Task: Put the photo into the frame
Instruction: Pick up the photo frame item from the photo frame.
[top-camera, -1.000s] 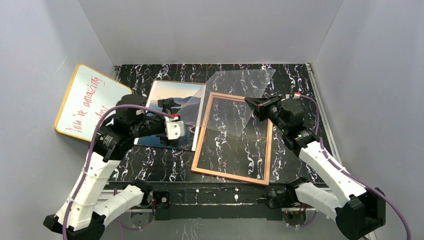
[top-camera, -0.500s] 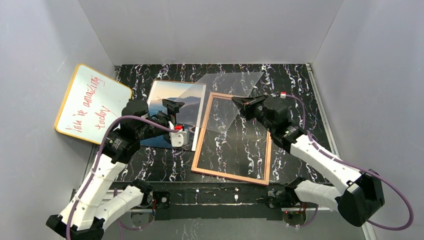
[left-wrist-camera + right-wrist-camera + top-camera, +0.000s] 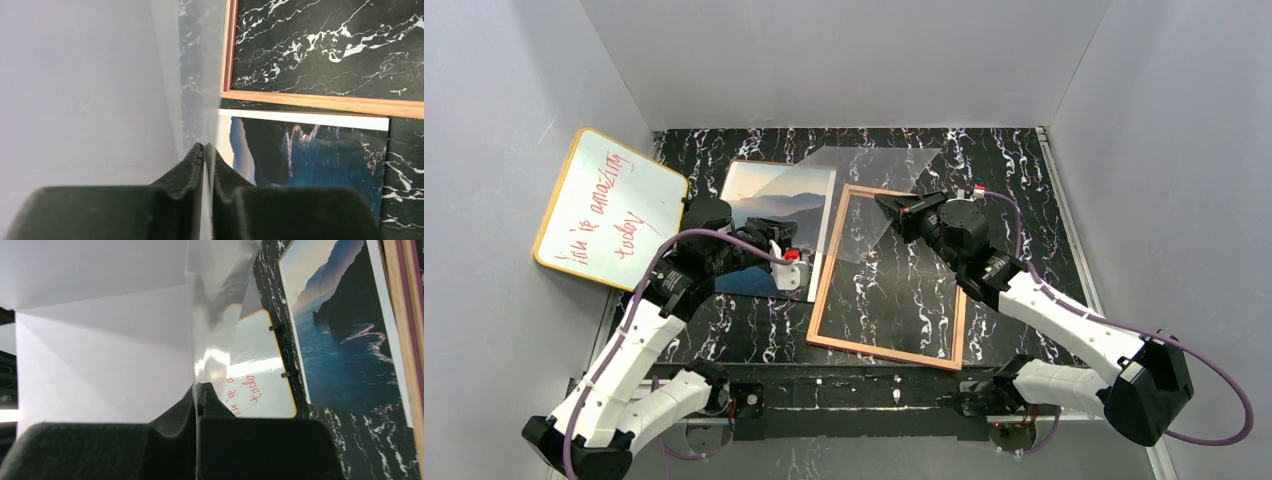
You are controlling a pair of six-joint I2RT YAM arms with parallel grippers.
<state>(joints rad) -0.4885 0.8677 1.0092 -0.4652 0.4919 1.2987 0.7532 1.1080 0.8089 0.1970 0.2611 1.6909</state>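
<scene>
Black fingers of left gripper (image 3: 776, 232) and right gripper (image 3: 886, 200) each pinch one clear sheet (image 3: 874, 170) (held tilted above the table (image 3: 1014, 160)); the photo (image 3: 764, 190) lies face-up, outside and just left of the frame (image 3: 824, 280), toward the table's far-left corner.

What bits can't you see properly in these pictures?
Top view: the photo's near part is hidden under the left gripper and its arm.
Top view: the red writing on the whiteboard is readable, but in the right wrist view the fingers cut it off.
</scene>
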